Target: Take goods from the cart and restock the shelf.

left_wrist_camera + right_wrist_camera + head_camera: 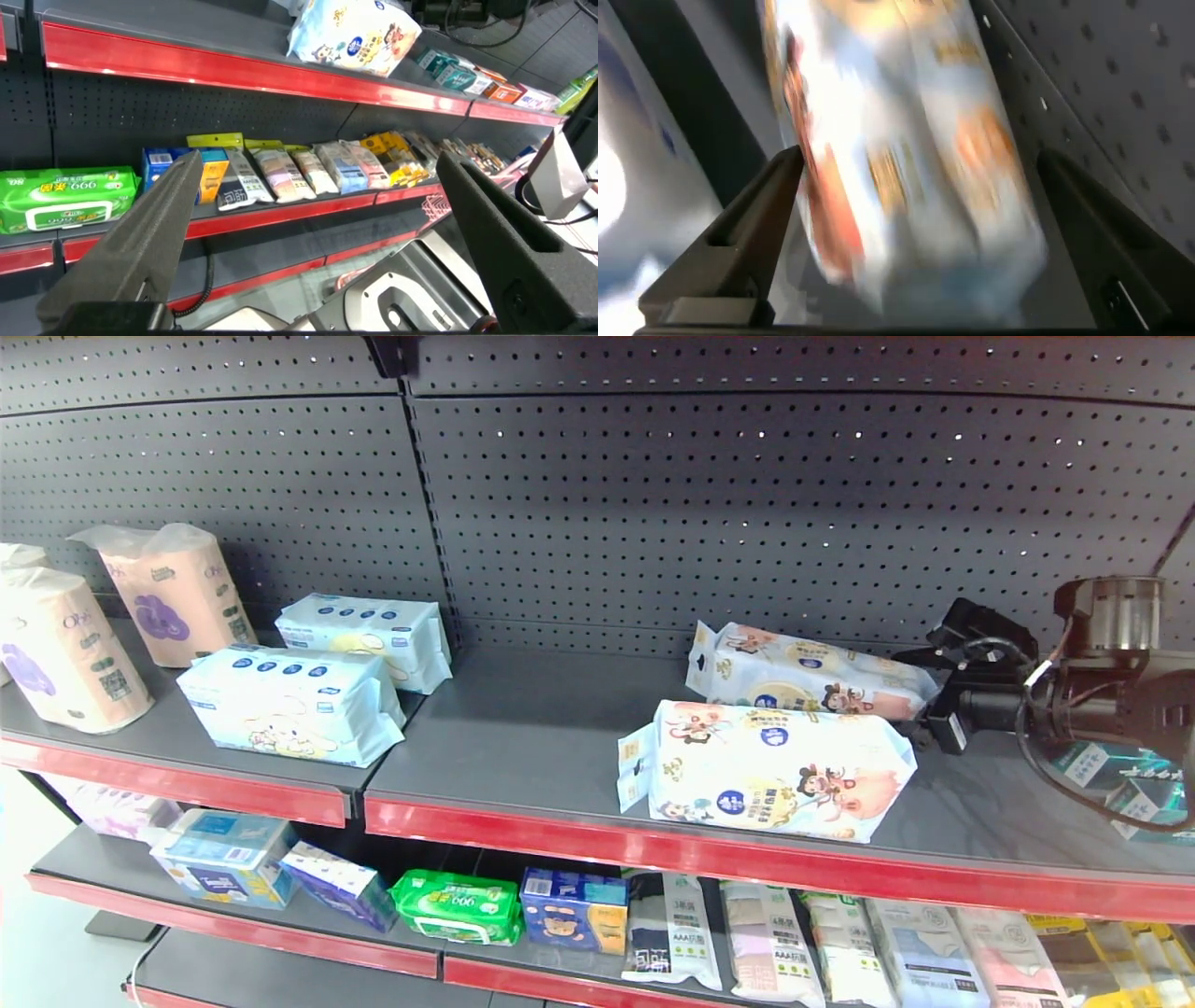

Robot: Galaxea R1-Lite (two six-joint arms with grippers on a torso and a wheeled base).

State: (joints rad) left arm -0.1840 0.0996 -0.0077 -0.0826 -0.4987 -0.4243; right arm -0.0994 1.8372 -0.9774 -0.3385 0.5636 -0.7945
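On the upper shelf (523, 728), the rear tissue pack (808, 672) lies just behind a matching front pack (775, 770), one end between the right gripper's (917, 159) spread fingers. The left gripper (318, 161) hangs spread and empty before the lower shelves (280, 210).

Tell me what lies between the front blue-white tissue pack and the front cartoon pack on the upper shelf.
Bare shelf, in the head view: nothing stands between the tissue pack and the cartoon pack.

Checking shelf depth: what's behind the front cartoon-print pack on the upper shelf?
A second matching pack lies behind the front pack, near the pegboard panel. Its lower edge is hidden.
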